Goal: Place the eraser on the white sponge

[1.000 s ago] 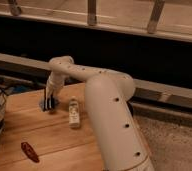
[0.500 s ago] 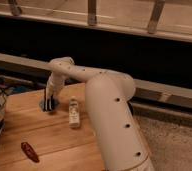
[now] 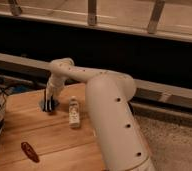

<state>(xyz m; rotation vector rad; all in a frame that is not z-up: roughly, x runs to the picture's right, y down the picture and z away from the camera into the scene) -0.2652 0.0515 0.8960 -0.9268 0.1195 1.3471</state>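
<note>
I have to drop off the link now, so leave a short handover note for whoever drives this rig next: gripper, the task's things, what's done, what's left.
Gripper: down at the far left part of the wooden table, right over the small blue eraser.
White sponge: lies just right of the eraser, apart from it.
Dark red oblong object: near front edge, not part of the job.
Done: arm brought to the eraser.
Left: lift the eraser, place it on the sponge.

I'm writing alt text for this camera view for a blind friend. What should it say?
A white robot arm bends down over a wooden table, its gripper lowered onto a small blue eraser near the table's far edge. Just right of it lies a pale, whitish oblong object, and a dark red oblong object lies near the front left corner.
</note>
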